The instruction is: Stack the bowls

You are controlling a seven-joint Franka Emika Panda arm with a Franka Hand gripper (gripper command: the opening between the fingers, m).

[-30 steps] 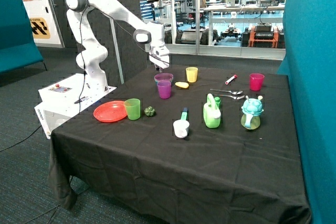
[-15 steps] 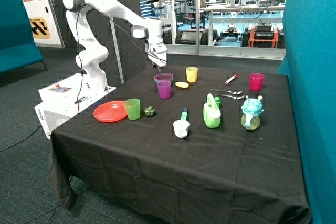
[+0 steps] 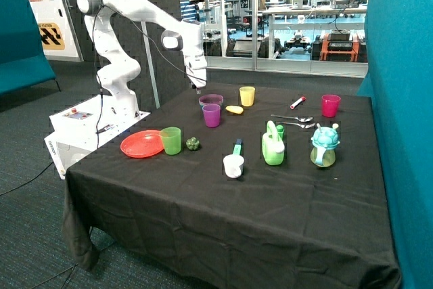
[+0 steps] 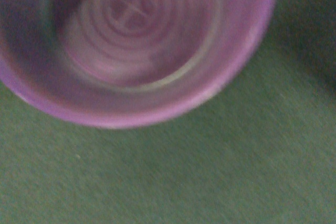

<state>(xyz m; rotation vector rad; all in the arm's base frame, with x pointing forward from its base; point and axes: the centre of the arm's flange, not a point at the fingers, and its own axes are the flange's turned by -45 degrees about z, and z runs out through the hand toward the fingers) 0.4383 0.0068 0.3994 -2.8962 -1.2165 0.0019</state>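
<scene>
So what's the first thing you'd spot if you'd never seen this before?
Probably the big white robot arm bending over the far corner of the black table, its pincer hanging just above a purple bowl. Next, the bright things dotted about: an orange-red plate by a green cup near the front, and a green watering can in the middle.

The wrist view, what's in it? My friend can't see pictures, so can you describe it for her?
A purple bowl fills most of the picture, seen from straight above, with ring-shaped ridges on its empty bottom. Around it is only the dark tablecloth. The robot's gripper does not show here.
</scene>
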